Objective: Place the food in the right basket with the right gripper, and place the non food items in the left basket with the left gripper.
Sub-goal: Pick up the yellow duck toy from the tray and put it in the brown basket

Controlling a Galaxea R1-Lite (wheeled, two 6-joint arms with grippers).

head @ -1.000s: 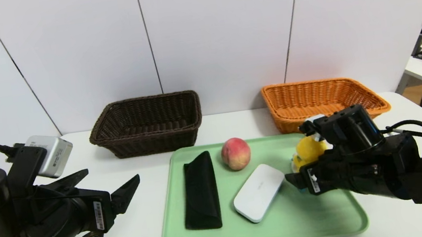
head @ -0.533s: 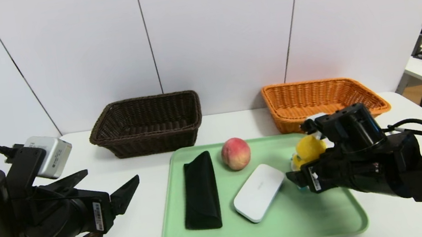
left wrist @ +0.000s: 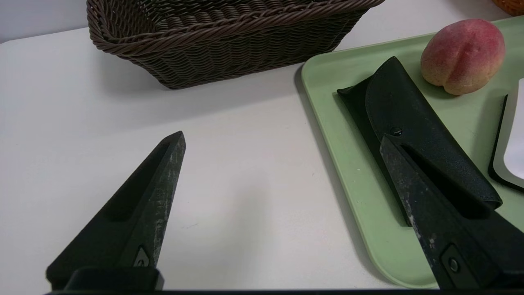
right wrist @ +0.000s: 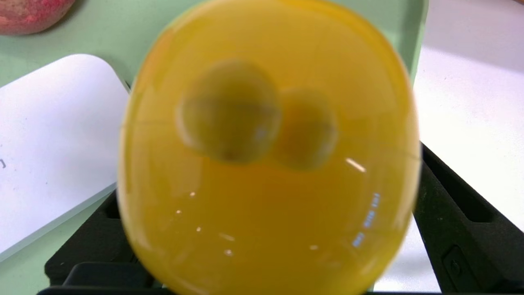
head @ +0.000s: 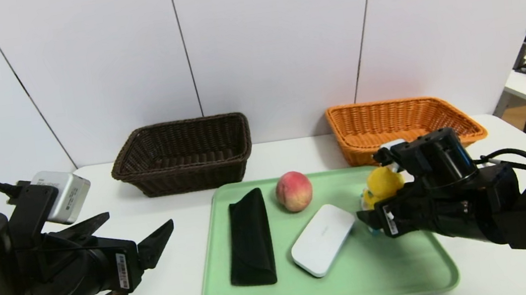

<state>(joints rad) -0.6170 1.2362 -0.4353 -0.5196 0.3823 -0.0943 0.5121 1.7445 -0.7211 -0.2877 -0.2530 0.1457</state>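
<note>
Yellow toy (right wrist: pixel 268 151) between right gripper (head: pixel 371 217) fingers (right wrist: pixel 462 229), over tray (head: pixel 411 270).

Peach (head: pixel 294 191), pink-red, at tray's far edge, mid. Black soft case (head: pixel 250 238) lying lengthwise at tray's left side. White flat rounded box (head: pixel 323 239) lying angled, centre of tray, just in front of peach. Yellow glossy rounded item (head: pixel 382 183) at tray's right side, partly hidden in head view. Dk brown wicker basket (head: pixel 182 153) far left, orange wicker basket (head: pixel 399 124) far right, both behind tray.
</note>
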